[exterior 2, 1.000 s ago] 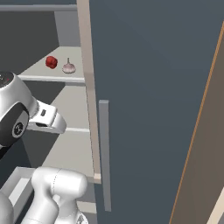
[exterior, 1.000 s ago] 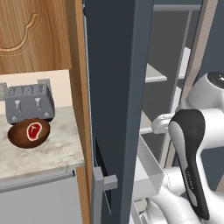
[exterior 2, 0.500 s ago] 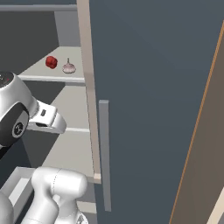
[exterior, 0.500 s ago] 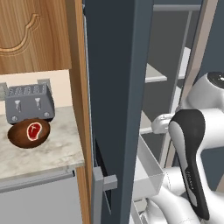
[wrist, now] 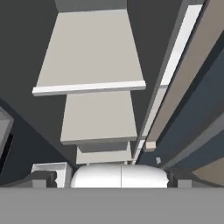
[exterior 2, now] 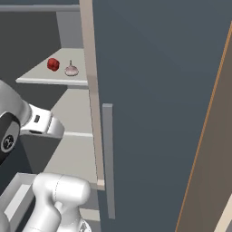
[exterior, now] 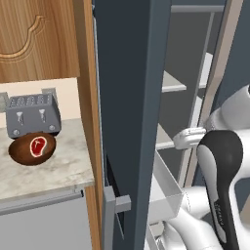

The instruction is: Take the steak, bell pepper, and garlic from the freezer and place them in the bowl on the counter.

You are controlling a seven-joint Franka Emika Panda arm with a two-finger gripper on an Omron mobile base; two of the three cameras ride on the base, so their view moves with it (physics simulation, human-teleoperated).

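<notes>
The hand [wrist: 112,181] is closed, empty, well below the bell pepper [exterior 2: 53,64] and garlic [exterior 2: 71,70].

The tall dark blue-grey freezer [exterior 2: 68,27] stands open at the left of the right base frame, with free room above its white shelf [exterior 2: 54,77], beside the small red pepper [exterior 2: 53,64] and pale garlic bulb [exterior 2: 71,70]. The wide blue-grey door [exterior 2: 158,104] walls off the right side. In the left base frame, its edge [exterior: 132,122] separates the beige stone bench [exterior: 53,163] from the interior.
</notes>
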